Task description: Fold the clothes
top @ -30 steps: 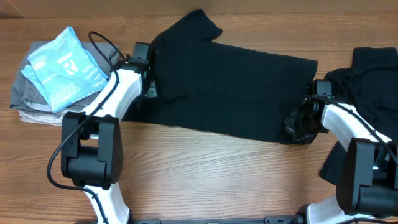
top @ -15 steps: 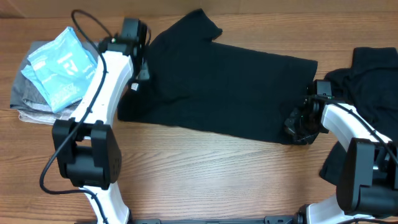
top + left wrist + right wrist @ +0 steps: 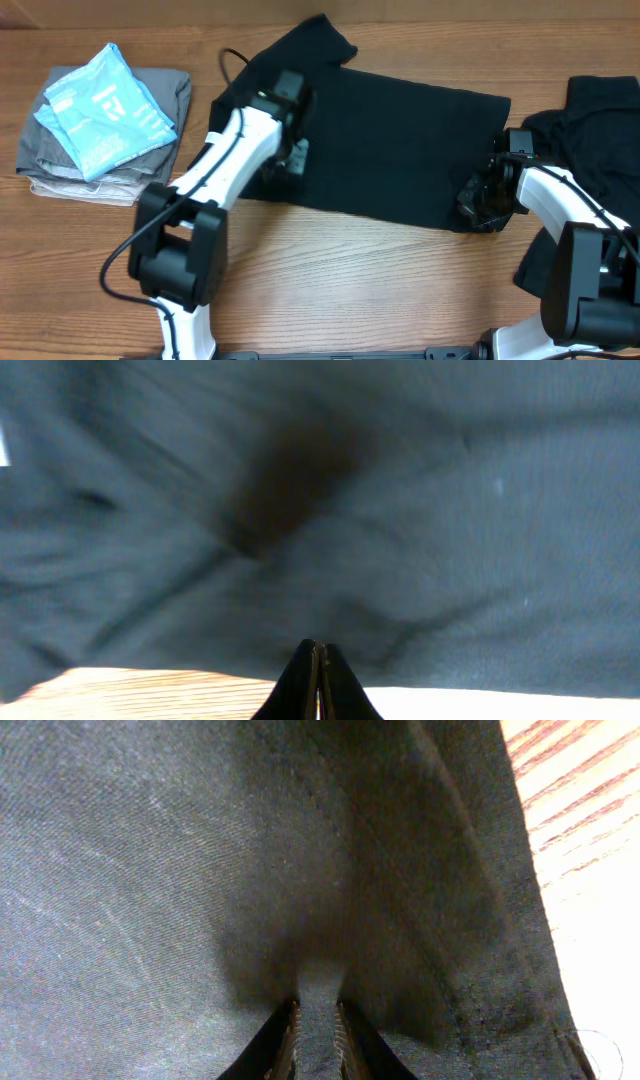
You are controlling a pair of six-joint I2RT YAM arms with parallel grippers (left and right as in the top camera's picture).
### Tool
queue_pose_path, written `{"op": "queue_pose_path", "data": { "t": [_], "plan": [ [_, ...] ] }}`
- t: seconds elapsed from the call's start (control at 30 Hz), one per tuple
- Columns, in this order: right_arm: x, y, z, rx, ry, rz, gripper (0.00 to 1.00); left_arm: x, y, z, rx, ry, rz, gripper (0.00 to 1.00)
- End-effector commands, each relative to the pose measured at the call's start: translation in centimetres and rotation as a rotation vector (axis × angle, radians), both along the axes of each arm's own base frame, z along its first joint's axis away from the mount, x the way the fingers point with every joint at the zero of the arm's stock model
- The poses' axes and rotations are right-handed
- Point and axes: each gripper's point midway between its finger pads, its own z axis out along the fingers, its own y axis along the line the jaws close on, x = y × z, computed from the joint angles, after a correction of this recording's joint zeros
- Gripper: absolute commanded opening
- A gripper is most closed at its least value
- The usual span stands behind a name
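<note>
A black T-shirt (image 3: pixel 400 140) lies spread across the middle of the table, one sleeve pointing to the far edge. My left gripper (image 3: pixel 297 158) is over its left part, shut on nothing. The left wrist view shows the closed tips (image 3: pixel 320 650) against blurred dark cloth (image 3: pixel 450 510), with wood below. My right gripper (image 3: pixel 478 200) is at the shirt's near right corner. In the right wrist view its jaws (image 3: pixel 318 1005) are slightly open over the fabric (image 3: pixel 150 870). Another black T-shirt (image 3: pixel 600 115) lies crumpled at the right edge.
A stack of folded grey and beige garments (image 3: pixel 165 95) sits at the far left, with a light-blue printed plastic packet (image 3: pixel 100 105) on top. Dark cloth (image 3: pixel 530 270) also hangs near the right arm's base. Bare wood table (image 3: pixel 350 280) runs along the front.
My left arm swung from the shirt's left edge out toward the pile, then right over the shirt. The right arm has stayed still.
</note>
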Motion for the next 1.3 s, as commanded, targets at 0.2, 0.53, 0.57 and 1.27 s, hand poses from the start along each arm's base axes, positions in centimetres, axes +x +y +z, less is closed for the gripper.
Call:
{"op": "queue_pose_path", "data": {
  "t": [0.2, 0.53, 0.57, 1.27],
  "plan": [
    [-0.3, -0.7, -0.3, -0.039, 0.012, 0.000, 0.17, -0.5, 0.4, -5.9, 0.093, 0.068, -0.050, 0.04],
    [-0.3, -0.7, -0.3, -0.040, 0.012, -0.001, 0.18, 2.3, 1.0, -5.7, 0.134, -0.027, -0.034, 0.04],
    [-0.3, -0.7, -0.3, -0.039, 0.012, 0.000, 0.18, 2.5, 1.0, -5.5, 0.133, -0.029, -0.032, 0.04],
    [-0.3, -0.7, -0.3, -0.040, 0.013, -0.001, 0.18, 9.4, 1.6, -4.0, 0.028, -0.268, 0.062, 0.04]
  ]
}}
